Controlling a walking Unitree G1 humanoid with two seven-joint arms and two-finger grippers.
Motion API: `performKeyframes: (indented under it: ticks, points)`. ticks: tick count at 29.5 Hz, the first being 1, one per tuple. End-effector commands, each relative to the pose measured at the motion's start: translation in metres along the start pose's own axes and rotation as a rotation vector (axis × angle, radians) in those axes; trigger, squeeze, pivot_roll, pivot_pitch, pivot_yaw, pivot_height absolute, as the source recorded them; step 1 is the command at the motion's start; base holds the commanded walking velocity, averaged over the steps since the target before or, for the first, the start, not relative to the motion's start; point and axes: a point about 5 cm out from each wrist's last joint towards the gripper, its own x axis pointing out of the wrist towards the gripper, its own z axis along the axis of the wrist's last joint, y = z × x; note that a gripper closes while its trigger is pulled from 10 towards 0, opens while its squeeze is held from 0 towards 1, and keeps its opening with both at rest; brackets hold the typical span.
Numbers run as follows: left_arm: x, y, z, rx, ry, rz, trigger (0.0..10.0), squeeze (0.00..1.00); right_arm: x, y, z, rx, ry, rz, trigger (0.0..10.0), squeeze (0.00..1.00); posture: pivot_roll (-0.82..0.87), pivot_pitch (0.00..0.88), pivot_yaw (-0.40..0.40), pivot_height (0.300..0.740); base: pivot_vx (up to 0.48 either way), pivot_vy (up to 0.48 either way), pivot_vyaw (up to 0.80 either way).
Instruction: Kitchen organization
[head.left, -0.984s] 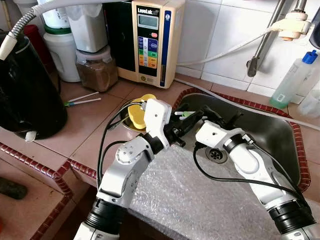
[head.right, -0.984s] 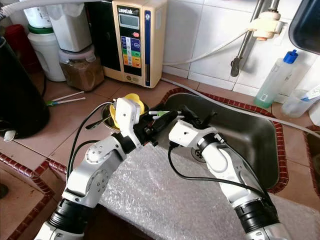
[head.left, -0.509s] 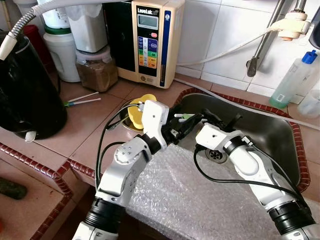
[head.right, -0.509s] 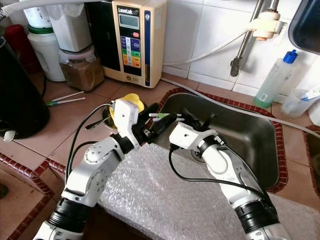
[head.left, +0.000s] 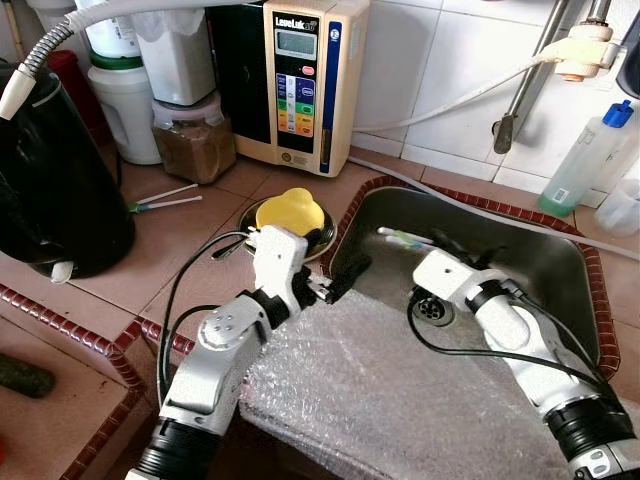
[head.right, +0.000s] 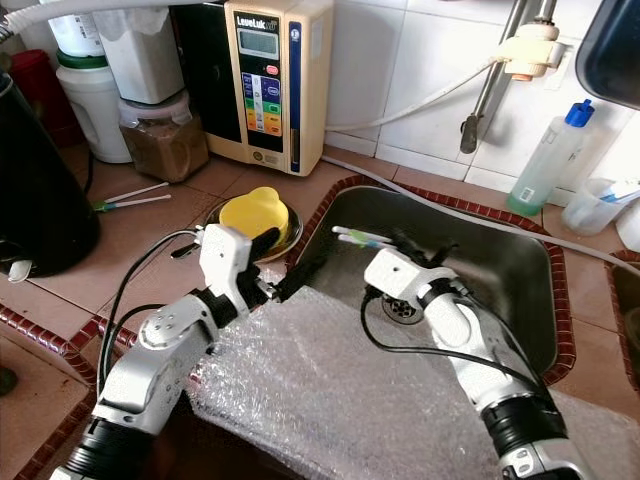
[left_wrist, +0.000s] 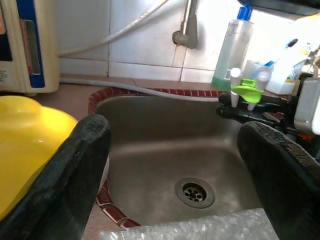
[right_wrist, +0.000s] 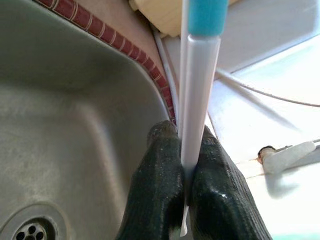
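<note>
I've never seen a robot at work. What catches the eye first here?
Two silver arms reach over a steel sink. The right gripper pinches toothbrushes above the basin; the left gripper, fingers apart, hangs by the sink's edge, beside a bright yellow lid on the tiled counter. Bubble wrap covers the counter in front.

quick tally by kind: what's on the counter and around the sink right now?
Toothbrushes: 4, two in the right gripper (toothbrushes), two on the tiles
Jars and tubs: 3
Spray bottle: 1
Water ionizer: 1
Yellow lid: 1
Total: 10
</note>
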Motion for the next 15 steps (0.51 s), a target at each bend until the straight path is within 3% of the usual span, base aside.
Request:
performKeyframes:
  ticks: [1,8,10,12,13,14,15]
  points:
    - [0.001,-0.003,0.005,0.025,-0.013,-0.010,10.0,1.00,0.004,-0.009,-0.003,0.011,0.017,-0.026,0.0,0.00,0.01,0.000,-0.019,0.740,0.000,0.000,0.00]
    - [0.001,-0.005,0.004,0.040,-0.007,-0.024,10.0,1.00,0.006,-0.005,-0.016,0.041,0.095,-0.002,0.0,0.00,0.01,0.000,-0.019,0.740,0.000,0.000,0.00]
    - [0.000,-0.005,0.004,0.041,-0.004,-0.030,10.0,1.00,0.006,-0.002,-0.020,0.048,0.123,0.017,0.7,0.00,0.01,0.000,-0.019,0.740,0.000,0.000,0.00]
    - [0.000,-0.006,0.004,0.047,0.000,-0.036,10.0,1.00,0.006,0.003,-0.025,0.065,0.160,0.050,4.4,0.00,0.01,0.000,-0.019,0.740,0.000,0.000,0.00]
    - [0.000,-0.006,0.003,0.054,0.002,-0.039,10.0,1.00,0.006,0.004,-0.027,0.070,0.173,0.057,7.3,0.00,0.01,0.000,-0.019,0.740,0.000,0.000,0.00]
    - [0.000,-0.006,0.003,0.054,0.002,-0.039,10.0,1.00,0.006,0.004,-0.027,0.070,0.173,0.057,7.3,0.00,0.01,0.000,-0.019,0.740,0.000,0.000,0.00]
    - [0.000,-0.006,0.003,0.057,0.003,-0.041,10.0,1.00,0.006,0.006,-0.029,0.085,0.190,0.069,10.0,0.30,0.02,0.000,-0.020,0.740,0.000,0.000,0.00]
